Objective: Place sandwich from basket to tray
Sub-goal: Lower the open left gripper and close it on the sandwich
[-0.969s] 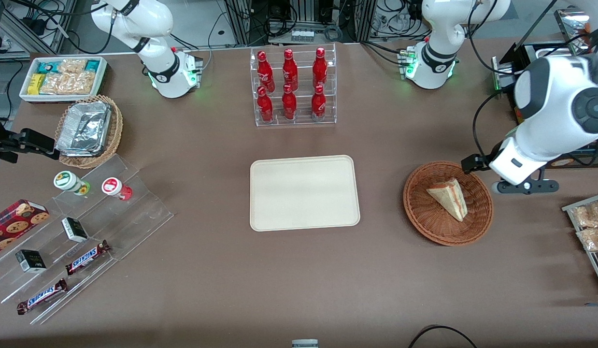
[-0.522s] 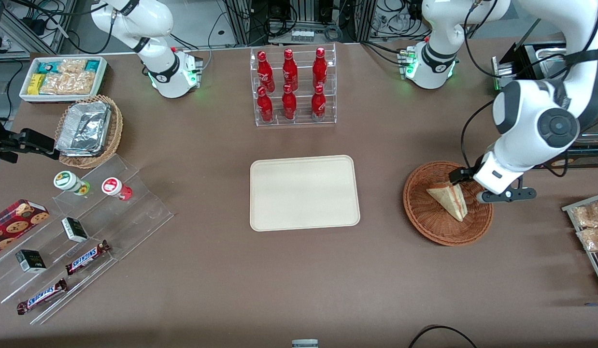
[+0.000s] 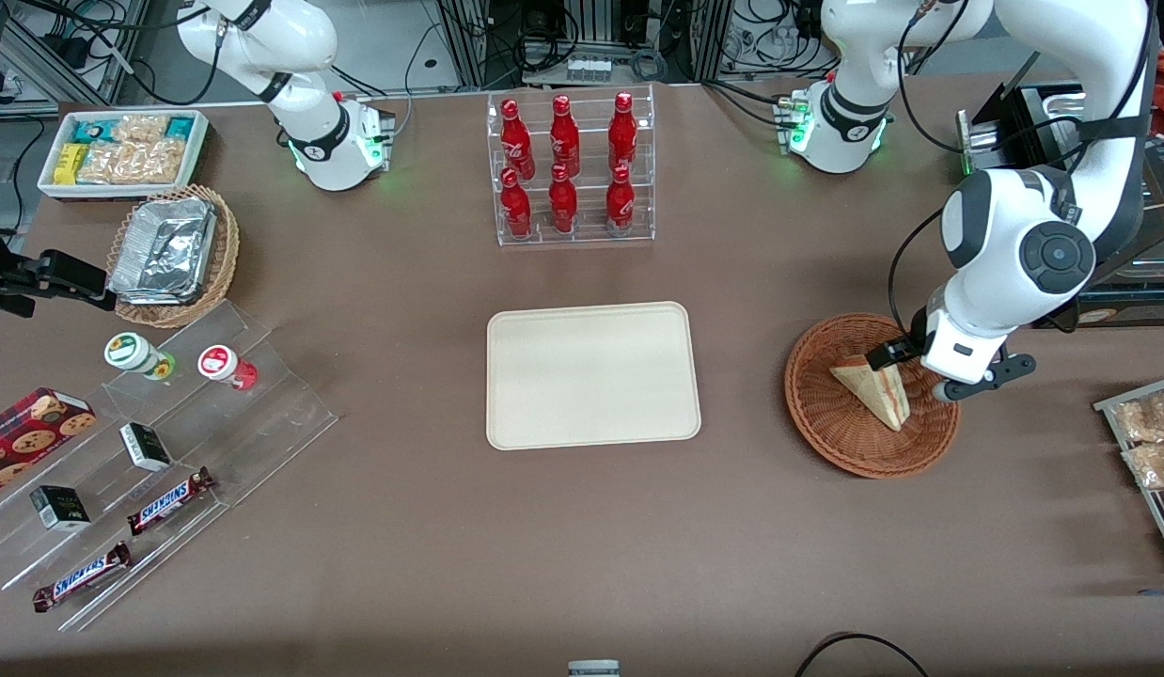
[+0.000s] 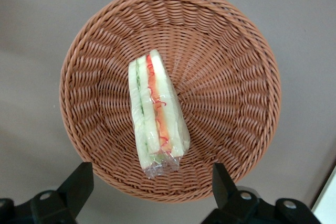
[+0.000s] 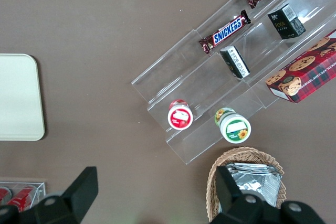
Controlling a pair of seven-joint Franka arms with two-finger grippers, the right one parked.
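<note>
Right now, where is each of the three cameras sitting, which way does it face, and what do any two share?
Front view: high, facing both arms' bases; sees tray, basket and gripper.
Left wrist view: looks straight down on the sandwich in the basket; open gripper's fingertips show.
Right wrist view: looks down on the snack rack; dark fingertips show.
Shared: basket and sandwich, front and left wrist.

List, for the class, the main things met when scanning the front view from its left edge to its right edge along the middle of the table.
Clear stepped display stand → tray → basket → sandwich, lying in the basket → open gripper, above the basket's edge.
</note>
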